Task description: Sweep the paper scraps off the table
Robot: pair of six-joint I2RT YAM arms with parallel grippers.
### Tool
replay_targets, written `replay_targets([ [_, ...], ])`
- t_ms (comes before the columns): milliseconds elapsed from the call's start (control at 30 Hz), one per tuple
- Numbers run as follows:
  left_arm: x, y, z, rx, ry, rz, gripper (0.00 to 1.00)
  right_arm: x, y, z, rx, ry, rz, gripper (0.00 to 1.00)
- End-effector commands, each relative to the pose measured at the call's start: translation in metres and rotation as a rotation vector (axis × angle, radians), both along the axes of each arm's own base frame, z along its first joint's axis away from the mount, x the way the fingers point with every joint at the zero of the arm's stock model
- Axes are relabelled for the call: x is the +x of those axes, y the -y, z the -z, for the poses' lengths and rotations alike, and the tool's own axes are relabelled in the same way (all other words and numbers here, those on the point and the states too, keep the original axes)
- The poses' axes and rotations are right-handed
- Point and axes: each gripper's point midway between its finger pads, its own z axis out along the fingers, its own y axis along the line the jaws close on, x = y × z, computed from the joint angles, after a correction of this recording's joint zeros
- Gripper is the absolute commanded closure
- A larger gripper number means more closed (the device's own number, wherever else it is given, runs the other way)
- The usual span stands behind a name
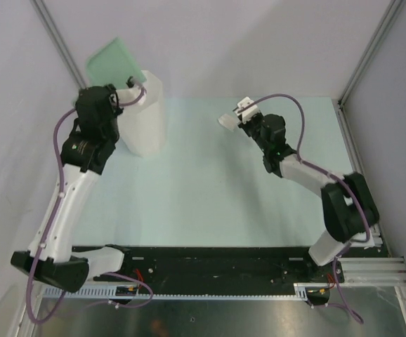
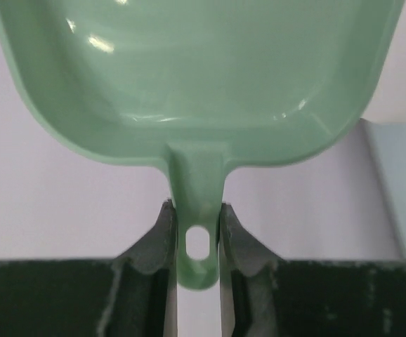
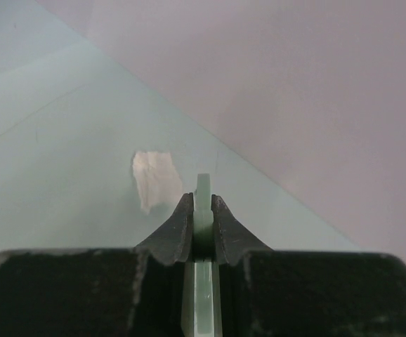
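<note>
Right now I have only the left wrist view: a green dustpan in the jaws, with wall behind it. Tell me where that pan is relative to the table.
Observer: The top view shows the dustpan held high at the far left corner, beside the top of a tall white bin.
Operator: Report the other arm.
Observer: The right gripper is shut on a thin green handle, out over the far part of the table.
Operator: Check for scraps there.
Observer: One small white patch shows just left of its fingertips. I cannot tell whether it is scrap or bristles.
</note>
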Motion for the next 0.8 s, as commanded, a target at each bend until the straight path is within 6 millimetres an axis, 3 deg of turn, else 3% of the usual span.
replay_targets([
  [0,-0.038,0.058,0.116,-0.317,-0.404,0.231,1.00,0.042,-0.025,-0.073,0.017,0.286,-0.138,1.00],
  [67,-0.051,0.075,0.146,-0.381,-0.511,0.277,1.00,0.063,-0.032,-0.061,-0.011,0.276,-0.148,1.00],
  [100,-0.062,0.087,0.173,-0.409,-0.617,0.317,1.00,0.068,-0.035,-0.056,-0.027,0.273,-0.155,1.00],
  [167,-0.073,0.102,0.200,-0.448,-0.716,0.343,1.00,0.079,-0.043,-0.035,-0.070,0.246,-0.183,1.00],
  [267,-0.091,0.124,0.248,-0.487,-0.904,0.374,1.00,0.089,-0.053,-0.025,-0.120,0.247,-0.230,1.00],
  [300,-0.096,0.127,0.264,-0.491,-0.961,0.368,1.00,0.093,-0.058,-0.010,-0.137,0.231,-0.246,1.00],
  [367,-0.103,0.143,0.283,-0.528,-1.044,0.392,1.00,0.099,-0.061,0.001,-0.167,0.226,-0.264,1.00],
  [400,-0.105,0.147,0.300,-0.530,-1.112,0.379,1.00,0.103,-0.064,0.020,-0.188,0.184,-0.277,1.00],
  [567,-0.106,0.161,0.337,-0.557,-1.264,0.356,1.00,0.118,-0.077,0.043,-0.262,0.115,-0.331,1.00],
  [600,-0.105,0.162,0.341,-0.559,-1.280,0.350,1.00,0.117,-0.078,0.058,-0.298,0.074,-0.349,1.00],
  [767,-0.103,0.154,0.384,-0.495,-1.411,0.242,1.00,0.106,-0.090,0.093,-0.422,0.004,-0.424,1.00],
])
